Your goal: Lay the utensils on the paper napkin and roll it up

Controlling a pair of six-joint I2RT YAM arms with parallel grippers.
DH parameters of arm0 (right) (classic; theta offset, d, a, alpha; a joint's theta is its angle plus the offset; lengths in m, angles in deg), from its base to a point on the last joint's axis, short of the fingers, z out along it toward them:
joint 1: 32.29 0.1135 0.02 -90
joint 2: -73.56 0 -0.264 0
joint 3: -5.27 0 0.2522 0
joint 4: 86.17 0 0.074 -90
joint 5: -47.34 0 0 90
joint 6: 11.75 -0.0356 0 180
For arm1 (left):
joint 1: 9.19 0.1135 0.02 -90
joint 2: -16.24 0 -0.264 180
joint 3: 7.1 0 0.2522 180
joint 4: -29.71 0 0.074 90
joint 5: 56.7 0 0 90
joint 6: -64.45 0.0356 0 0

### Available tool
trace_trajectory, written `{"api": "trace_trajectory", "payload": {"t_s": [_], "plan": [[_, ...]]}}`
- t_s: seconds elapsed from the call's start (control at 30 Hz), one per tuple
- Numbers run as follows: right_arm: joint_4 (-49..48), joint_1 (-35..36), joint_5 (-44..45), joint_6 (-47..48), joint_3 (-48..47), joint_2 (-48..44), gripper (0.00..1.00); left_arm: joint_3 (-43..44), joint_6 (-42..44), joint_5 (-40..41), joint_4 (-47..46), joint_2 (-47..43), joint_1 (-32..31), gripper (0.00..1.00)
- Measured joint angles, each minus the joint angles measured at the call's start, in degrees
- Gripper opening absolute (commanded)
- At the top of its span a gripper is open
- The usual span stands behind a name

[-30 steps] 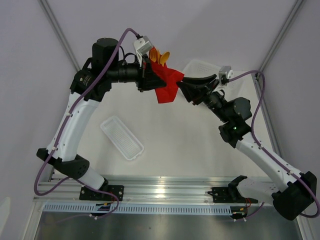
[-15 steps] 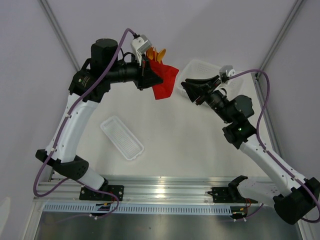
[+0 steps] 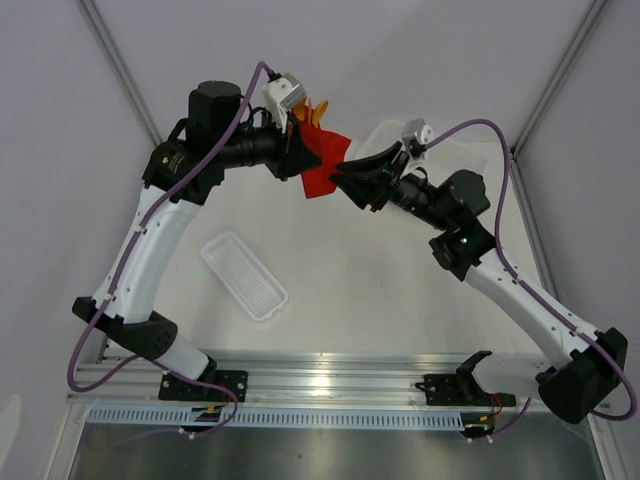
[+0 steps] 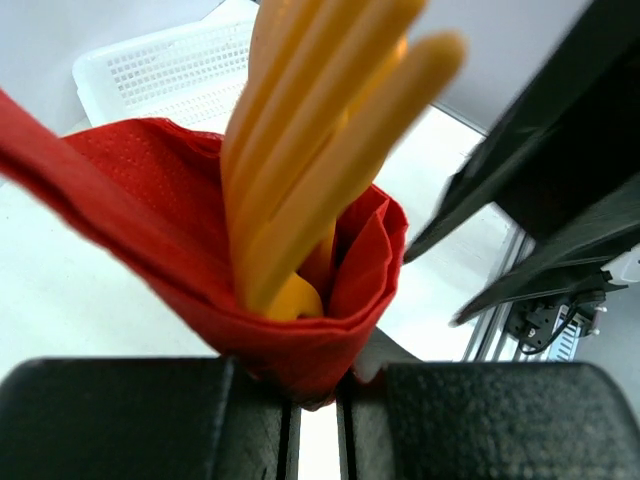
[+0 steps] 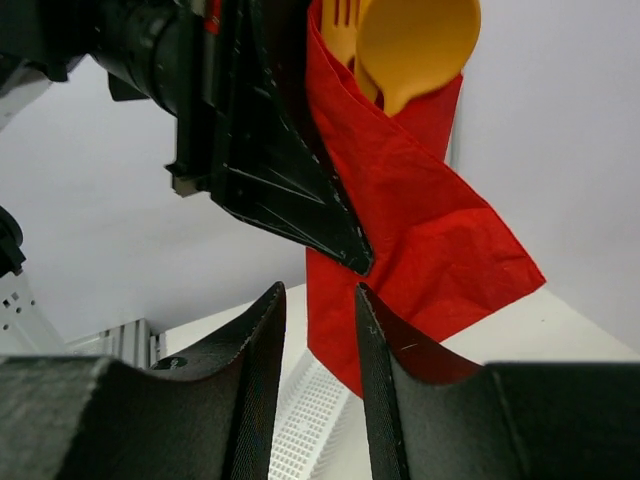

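The red paper napkin [image 3: 322, 162] is wrapped round the orange utensils [image 3: 311, 110] and held in the air at the back of the table. My left gripper [image 3: 297, 152] is shut on this bundle. In the left wrist view the napkin [image 4: 160, 215] forms a cone round the utensils [image 4: 320, 140]. My right gripper [image 3: 338, 176] is open, its fingertips at the napkin's hanging edge. In the right wrist view the napkin [image 5: 420, 240] and the spoon head [image 5: 415, 40] hang just beyond its open fingers [image 5: 375, 340].
A narrow white plastic tray [image 3: 243, 275] lies on the table at the front left. A white mesh basket [image 3: 420, 145] stands at the back right, behind my right arm; it also shows in the left wrist view [image 4: 170, 70].
My right gripper has moved left, away then back up to the napkin's hanging edge. The left gripper has held the bundle, shifting slightly; the napkin's loose flap hangs narrower.
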Motion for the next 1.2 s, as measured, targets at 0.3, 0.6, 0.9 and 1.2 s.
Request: {"api": "trace_trajectory", "payload": {"t_s": [0.3, 0.6, 0.9, 1.2], "plan": [[-0.7, 0.0, -2.3, -2.4, -1.1, 5.6, 0.4, -1.1, 0.5, -4.3, 0.2, -0.7, 0.0, 0.01], [-1.1, -0.7, -4.9, -3.0, -1.2, 5.7, 0.44, -2.2, 2.6, -9.2, 1.2, -0.8, 0.0, 0.01], [-3.3, -1.1, -11.2, -3.4, -1.2, 5.7, 0.51, -2.2, 4.4, -15.6, 1.6, -1.1, 0.1, 0.01], [-3.3, -1.2, -15.5, -3.3, -1.2, 5.6, 0.48, -2.1, 5.5, -20.7, 2.6, -1.3, 0.1, 0.01]]}}
